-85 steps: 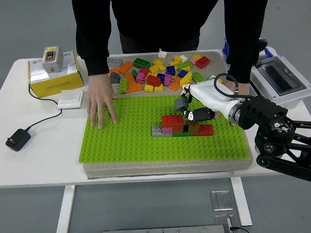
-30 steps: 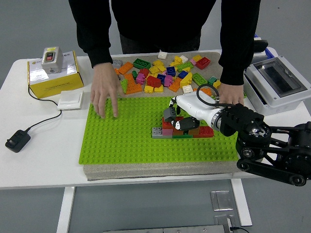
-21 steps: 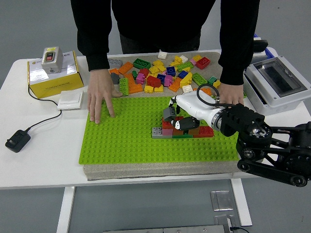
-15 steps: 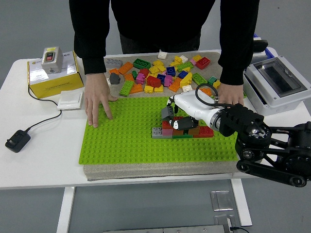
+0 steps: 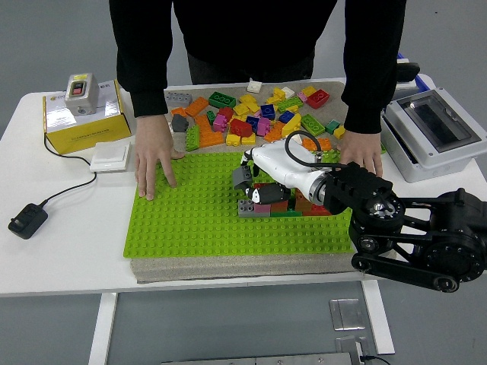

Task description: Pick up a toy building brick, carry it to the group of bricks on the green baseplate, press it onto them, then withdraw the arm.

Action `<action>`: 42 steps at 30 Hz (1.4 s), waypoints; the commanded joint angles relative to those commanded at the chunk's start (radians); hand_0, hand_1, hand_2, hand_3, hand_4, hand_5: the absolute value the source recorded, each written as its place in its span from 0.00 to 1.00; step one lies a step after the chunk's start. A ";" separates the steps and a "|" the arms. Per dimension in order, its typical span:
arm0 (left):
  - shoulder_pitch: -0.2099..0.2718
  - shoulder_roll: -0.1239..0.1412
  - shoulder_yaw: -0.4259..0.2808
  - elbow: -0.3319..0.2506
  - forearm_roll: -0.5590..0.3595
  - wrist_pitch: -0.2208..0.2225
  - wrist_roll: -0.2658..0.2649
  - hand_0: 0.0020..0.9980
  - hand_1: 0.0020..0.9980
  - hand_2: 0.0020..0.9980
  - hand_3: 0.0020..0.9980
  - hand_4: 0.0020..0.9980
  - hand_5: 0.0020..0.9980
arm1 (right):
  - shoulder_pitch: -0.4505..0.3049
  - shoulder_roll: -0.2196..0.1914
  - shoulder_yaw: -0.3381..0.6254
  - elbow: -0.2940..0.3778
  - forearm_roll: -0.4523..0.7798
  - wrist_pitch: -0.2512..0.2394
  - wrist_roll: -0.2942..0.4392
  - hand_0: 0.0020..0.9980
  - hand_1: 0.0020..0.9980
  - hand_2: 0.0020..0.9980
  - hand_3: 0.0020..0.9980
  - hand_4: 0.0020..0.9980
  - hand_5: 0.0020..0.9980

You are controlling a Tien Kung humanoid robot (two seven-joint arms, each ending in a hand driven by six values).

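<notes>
My right hand (image 5: 250, 187), white with black fingers, reaches in from the right over the green baseplate (image 5: 190, 228). It is shut on a small grey brick (image 5: 241, 179), held just above the left end of the brick group (image 5: 262, 205). The group shows a grey, a pink and a red brick over a green strip; my hand and wrist hide its right part. A person at the far side presses one hand (image 5: 154, 158) flat on the baseplate's left part. The person's other hand (image 5: 364, 157) rests at its right edge.
A pile of loose bricks (image 5: 251, 114) lies beyond the baseplate. At the left are a yellow box (image 5: 82, 120) with a switch on top, a white wall switch (image 5: 109, 156) and a black adapter (image 5: 28, 218) with its cable. A grey electrical box (image 5: 435, 131) stands at the right.
My right hand has carried the grey brick leftward, from the group's middle to above its left end. The person's left-side hand lifted, shifted and settled flat again.
</notes>
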 joint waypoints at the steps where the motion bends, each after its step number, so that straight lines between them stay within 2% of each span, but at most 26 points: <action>1: 0.000 0.000 0.000 0.000 0.001 0.000 0.000 0.72 0.70 0.68 0.80 0.33 0.68 | 0.000 0.004 -0.002 -0.003 -0.001 -0.002 0.000 0.02 0.11 0.55 0.54 0.40 0.35; 13: -0.004 0.004 -0.003 0.000 0.012 -0.003 0.001 0.72 0.70 0.68 0.80 0.33 0.68 | 0.014 0.068 -0.040 -0.060 -0.033 -0.009 -0.016 0.02 0.11 0.56 0.52 0.40 0.35; 17: -0.003 0.005 -0.004 0.000 0.015 -0.003 0.001 0.72 0.70 0.68 0.80 0.32 0.68 | 0.016 0.072 -0.039 -0.064 -0.046 -0.012 -0.021 0.02 0.11 0.57 0.52 0.40 0.36; 30: -0.004 0.005 -0.007 0.000 0.016 -0.002 0.001 0.72 0.70 0.67 0.80 0.32 0.68 | 0.024 0.065 -0.027 -0.060 -0.057 -0.020 -0.025 0.03 0.10 0.60 0.52 0.41 0.36; 37: 0.001 0.004 -0.003 0.000 0.007 0.000 0.001 0.72 0.70 0.67 0.80 0.32 0.68 | 0.005 0.012 0.002 -0.024 -0.052 -0.007 -0.037 0.04 0.10 0.60 0.52 0.41 0.36; 42: 0.003 0.003 -0.005 0.000 0.008 0.000 0.001 0.72 0.70 0.67 0.80 0.32 0.68 | -0.008 -0.008 0.013 -0.008 -0.051 -0.001 -0.041 0.04 0.10 0.60 0.52 0.41 0.36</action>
